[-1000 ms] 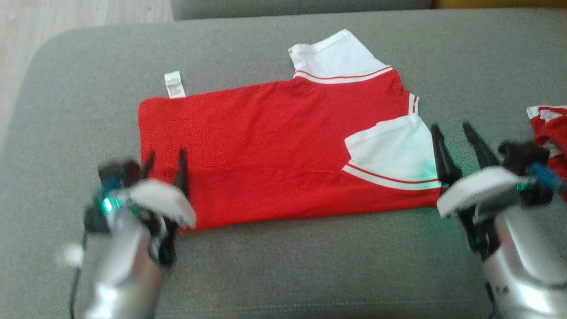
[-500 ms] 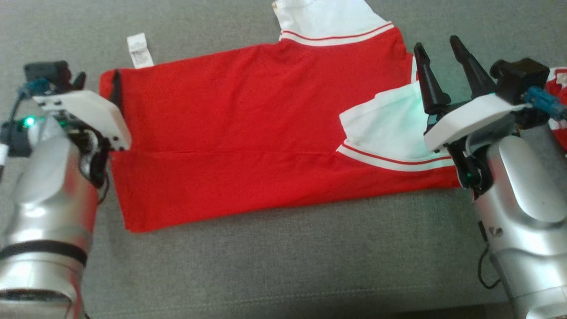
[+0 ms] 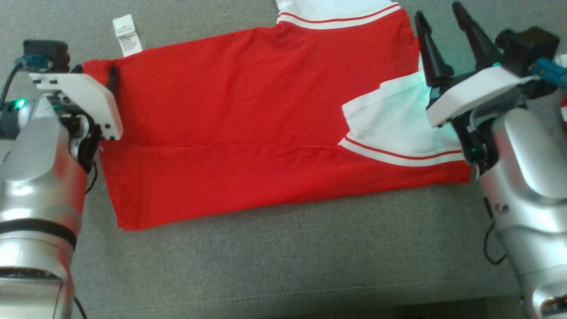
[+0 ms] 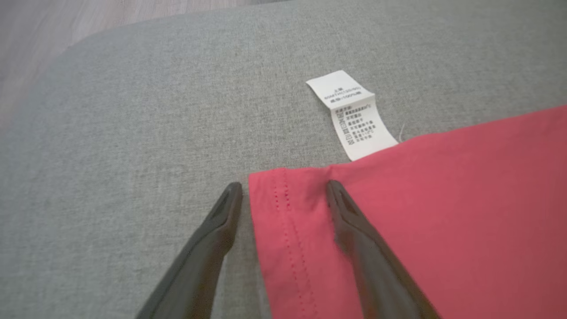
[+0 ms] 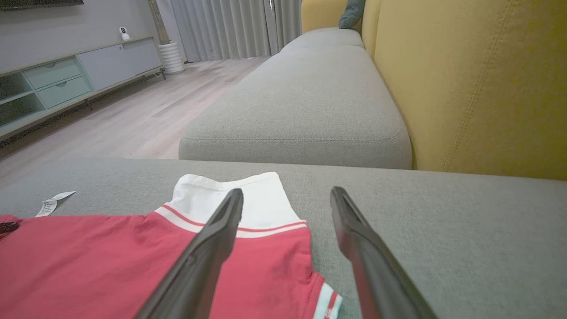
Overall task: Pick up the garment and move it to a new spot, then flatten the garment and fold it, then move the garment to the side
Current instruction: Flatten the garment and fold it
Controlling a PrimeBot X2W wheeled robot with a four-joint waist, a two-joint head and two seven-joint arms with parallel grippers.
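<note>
Broadly, a grey sofa cushion (image 3: 283, 266) is seen from the head view, with the red garment (image 3: 248, 124) laid flat across it. From the right wrist view the room beyond is taken in: a yellow backrest (image 5: 478, 88), a second grey cushion (image 5: 301, 110), pale wooden floor (image 5: 146, 115) and a low cabinet (image 5: 66, 75). The garment is folded into a long band, with a crease marked along its length, and a white sleeve (image 3: 390, 115) with red-striped trim is turned in over its right end. The left gripper (image 4: 283, 185) is spread apart, and in its wrist view the garment's hemmed corner is straddled: one finger is placed just outside the edge, over the cushion, the other over the red cloth. The right gripper (image 5: 287, 191) is likewise parted, nothing being held in it, and is poised over the garment's right edge. A white care label (image 4: 352, 115) is laid on the cushion at the garment's far edge, its print being made out in the left wrist view.
</note>
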